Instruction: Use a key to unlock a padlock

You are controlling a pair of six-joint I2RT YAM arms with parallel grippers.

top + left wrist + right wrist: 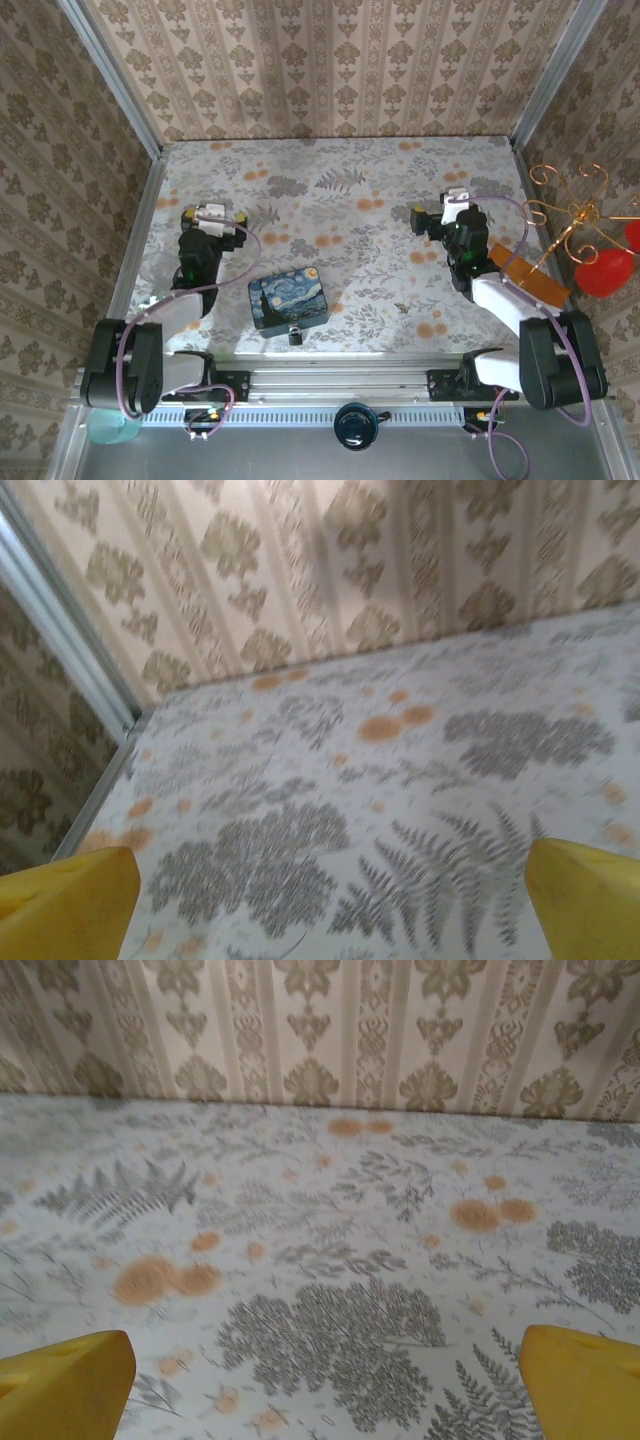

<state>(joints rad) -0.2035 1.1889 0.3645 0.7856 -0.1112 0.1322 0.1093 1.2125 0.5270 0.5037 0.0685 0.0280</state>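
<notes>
Left wrist view: the left pincer (322, 925) stands apart, its yellow fingertips (66, 902) in the two lower corners with bare flowered tabletop (400, 780) between them, and it faces the back wall.
Right wrist view: the right pincer (320, 1405) is spread just as wide, yellow fingertips (64, 1386) at the corners, nothing between them, and it also looks at the wall.
Top external, pincers: the left pincer (212, 214) hangs over the left middle of the tabletop (350, 190), the right pincer (448, 210) over the right middle; both point away from the bases.
Padlock: the padlock (296, 336) lies near the front edge, just beside the near side of the blue tin (290, 296); whether they touch I cannot tell.
Long axis: it seems to run near to far, silvery shackle towards the tin, dark body towards the bases.
Direction from the pincers: back towards the bases and inward for both, so each arm would have to draw back and turn down.
Nearer arm: the left, by my reading; the right is well apart from it.
Key: too small to pick out with any certainty.
Step in hand: judged as the start, with nothing grasped.
Off to the right: a gold wire stand (570, 215), apart from the work.
</notes>
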